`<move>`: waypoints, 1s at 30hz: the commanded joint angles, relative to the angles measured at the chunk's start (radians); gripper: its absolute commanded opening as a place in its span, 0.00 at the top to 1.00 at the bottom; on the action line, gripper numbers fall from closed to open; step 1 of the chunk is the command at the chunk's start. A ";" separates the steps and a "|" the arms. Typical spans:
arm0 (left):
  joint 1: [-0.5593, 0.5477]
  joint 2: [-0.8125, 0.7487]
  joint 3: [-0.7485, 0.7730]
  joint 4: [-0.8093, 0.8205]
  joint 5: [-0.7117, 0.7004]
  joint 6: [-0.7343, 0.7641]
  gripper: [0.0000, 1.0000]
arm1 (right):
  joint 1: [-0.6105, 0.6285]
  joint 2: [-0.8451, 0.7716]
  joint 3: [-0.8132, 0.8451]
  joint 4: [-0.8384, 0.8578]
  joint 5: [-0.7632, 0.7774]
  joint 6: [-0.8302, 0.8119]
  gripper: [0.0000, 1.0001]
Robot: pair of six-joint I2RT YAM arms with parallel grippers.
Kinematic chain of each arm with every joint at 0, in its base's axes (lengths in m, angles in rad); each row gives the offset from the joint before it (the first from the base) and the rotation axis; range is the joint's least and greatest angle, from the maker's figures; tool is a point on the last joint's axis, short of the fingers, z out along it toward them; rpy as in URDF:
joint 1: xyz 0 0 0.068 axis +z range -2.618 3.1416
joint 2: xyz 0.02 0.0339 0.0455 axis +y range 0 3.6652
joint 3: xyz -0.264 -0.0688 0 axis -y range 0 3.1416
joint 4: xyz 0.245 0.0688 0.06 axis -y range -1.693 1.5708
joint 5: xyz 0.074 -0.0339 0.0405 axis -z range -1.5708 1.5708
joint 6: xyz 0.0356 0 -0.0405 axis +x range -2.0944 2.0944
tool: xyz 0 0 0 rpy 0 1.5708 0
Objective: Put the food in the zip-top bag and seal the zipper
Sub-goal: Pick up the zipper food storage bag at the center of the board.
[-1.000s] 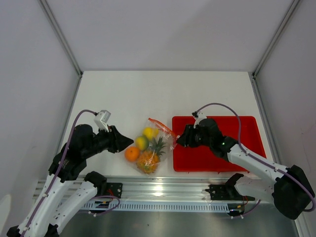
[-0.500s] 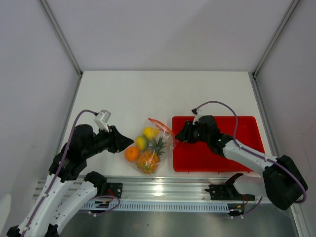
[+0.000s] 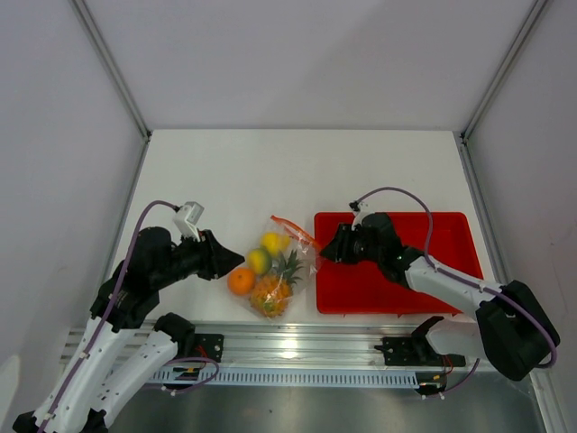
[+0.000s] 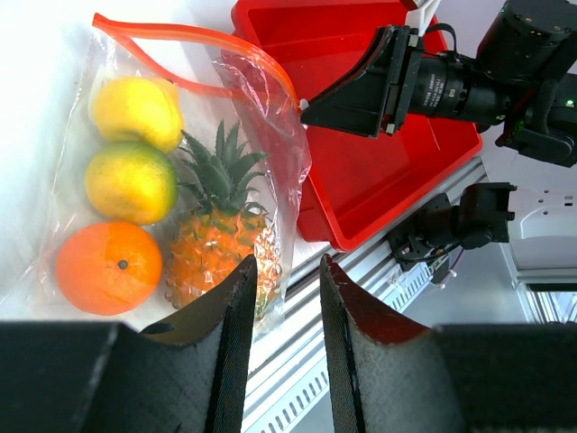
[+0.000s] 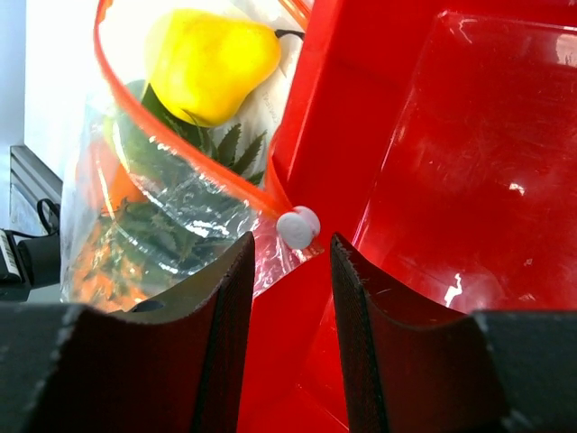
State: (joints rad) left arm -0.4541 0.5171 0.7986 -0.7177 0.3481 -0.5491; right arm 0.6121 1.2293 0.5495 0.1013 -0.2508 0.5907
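Note:
The clear zip-top bag [image 3: 275,266] lies flat left of the red tray, mouth open. In it are the yellow pear, a green round fruit [image 4: 131,180] and the pineapple [image 4: 216,248]. The orange ball [image 4: 108,268] sits at the bag's left edge. The orange-red zipper [image 5: 176,149] curves to a white slider [image 5: 298,226]. My right gripper [image 5: 290,248] is open, the slider just beyond its fingertips and untouched. At the bag's left my left gripper [image 3: 233,260] hangs open with nothing in it, and its own view shows the right gripper over the red tray.
The red tray [image 3: 433,262] lies to the right of the bag, and my right arm reaches across it. The bag's zipper end rests against the tray's left wall [image 5: 315,135]. A metal rail [image 3: 297,347] runs along the front edge.
The right gripper's jaws have narrowed a little and its arm has shifted over the tray, staying at the zipper's end. The left arm and the bag have not moved.

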 commanded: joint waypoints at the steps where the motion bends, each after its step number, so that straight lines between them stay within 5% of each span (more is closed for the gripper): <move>1: 0.003 0.001 -0.006 0.027 0.012 0.012 0.63 | -0.003 -0.063 -0.014 0.000 0.018 -0.026 0.59; 30: 0.003 0.009 0.040 -0.003 0.003 0.021 0.64 | -0.060 0.096 -0.045 0.319 -0.257 0.012 0.65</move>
State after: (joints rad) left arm -0.4541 0.5282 0.8005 -0.7204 0.3515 -0.5484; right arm 0.5522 1.3209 0.5056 0.3248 -0.4412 0.5987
